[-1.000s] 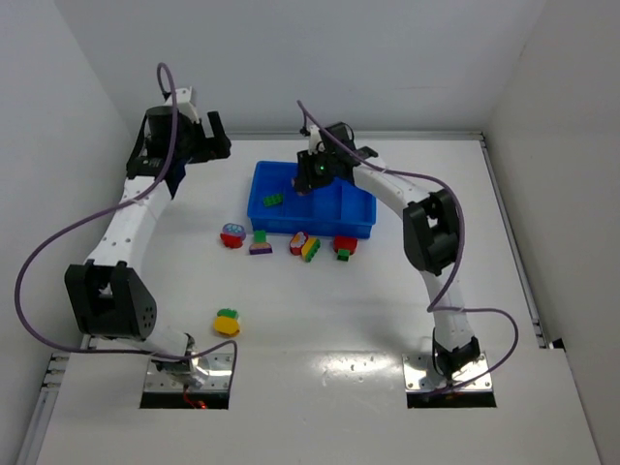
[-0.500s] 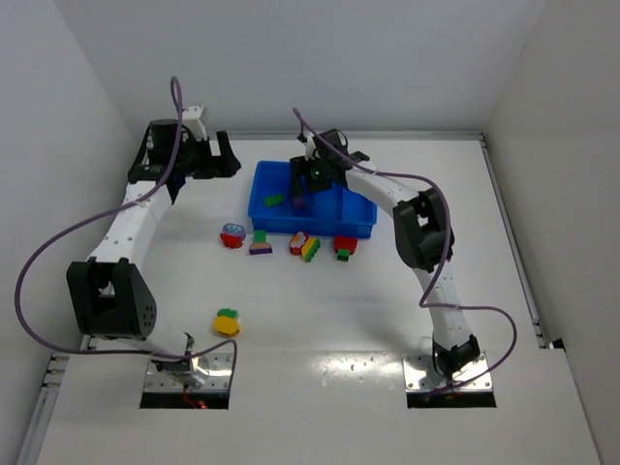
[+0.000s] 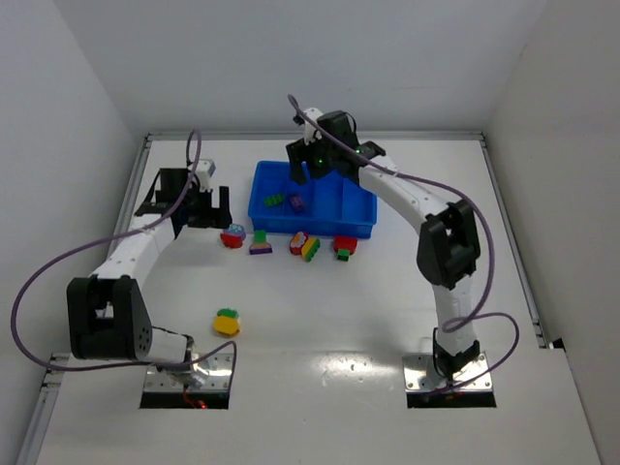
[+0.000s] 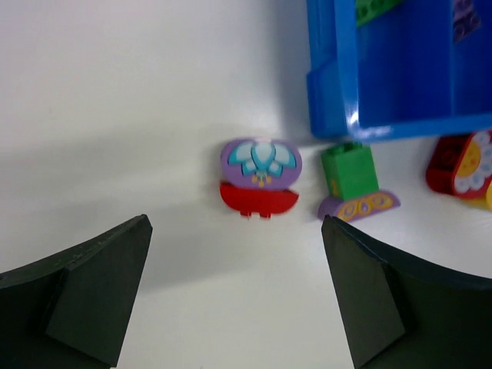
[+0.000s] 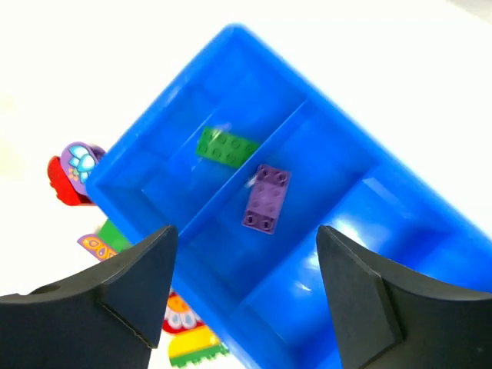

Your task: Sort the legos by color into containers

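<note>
Legos (image 3: 311, 248) sit in a row on the table (image 3: 320, 320) just in front of the blue tray (image 5: 384, 231). Inside it, a purple brick (image 5: 266, 197) lies flat in one compartment, with a green brick (image 5: 226, 146) next door. Right gripper (image 5: 244, 234) hangs above them, jaws apart, nothing held. Left gripper (image 4: 234, 227) hovers wide open over a red-and-purple piece (image 4: 259, 178), beside a green-and-purple piece (image 4: 354, 181).

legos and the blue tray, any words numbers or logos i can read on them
No readable text, number or logo in any view.
purple-and-red brick: a printed flower only, no letters.
green-and-purple brick: yellow swirls only.
blue tray: plain walls.
purple brick and green brick in the tray: studs too small to read any stamp.
</note>
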You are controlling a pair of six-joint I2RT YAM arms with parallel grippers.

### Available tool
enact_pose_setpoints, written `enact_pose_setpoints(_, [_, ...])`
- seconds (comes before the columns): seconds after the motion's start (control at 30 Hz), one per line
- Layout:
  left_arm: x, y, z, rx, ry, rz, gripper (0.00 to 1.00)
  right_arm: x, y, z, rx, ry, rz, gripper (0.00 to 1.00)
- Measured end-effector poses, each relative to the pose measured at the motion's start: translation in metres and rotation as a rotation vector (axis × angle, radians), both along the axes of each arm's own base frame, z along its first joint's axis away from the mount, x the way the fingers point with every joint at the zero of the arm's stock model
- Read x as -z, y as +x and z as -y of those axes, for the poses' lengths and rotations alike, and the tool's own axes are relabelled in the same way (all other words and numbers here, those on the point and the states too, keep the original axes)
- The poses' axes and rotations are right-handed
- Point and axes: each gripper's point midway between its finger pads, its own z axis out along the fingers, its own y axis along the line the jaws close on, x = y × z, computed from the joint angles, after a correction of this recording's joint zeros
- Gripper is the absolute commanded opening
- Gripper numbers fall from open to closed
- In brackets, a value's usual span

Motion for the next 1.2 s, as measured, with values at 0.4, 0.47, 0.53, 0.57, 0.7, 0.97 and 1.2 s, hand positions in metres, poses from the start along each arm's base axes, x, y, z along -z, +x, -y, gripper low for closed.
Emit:
enact_pose_setpoints(0.4, [0.022,-0.063,0.056,0.242,-0.014,0.021,0.79,-0.055,-0.041,0.063,-0.04,-0.121,0.156,0.88])
enact_pose_setpoints(0.47, [0.023,-0.065,0.066,0.3,-0.011,0.027,0.71,-0.037,-0.05,0.075,-0.043,-0.153,0.117,0.88])
enact_pose_setpoints(0.53, [0.028,-0.066,0.076,0.362,-0.007,0.027,0.66,-0.022,-0.056,0.086,-0.042,-0.176,0.079,0.88])
enact_pose_setpoints(0.57, [0.032,-0.066,0.079,0.384,-0.007,0.018,0.66,-0.016,-0.058,0.091,-0.04,-0.185,0.061,0.88])
enact_pose_setpoints(0.7, [0.052,-0.071,0.089,0.436,0.01,-0.043,0.81,-0.008,-0.058,0.105,-0.026,-0.197,0.032,0.88])
enact_pose_setpoints(0.97, [0.054,-0.056,0.106,0.269,0.053,-0.073,0.81,-0.015,-0.054,0.115,-0.012,-0.184,0.038,0.88])
enact_pose_setpoints(1.2, [0.044,-0.028,0.111,0.025,0.102,-0.025,0.7,-0.015,-0.053,0.117,-0.017,-0.167,0.031,0.88])
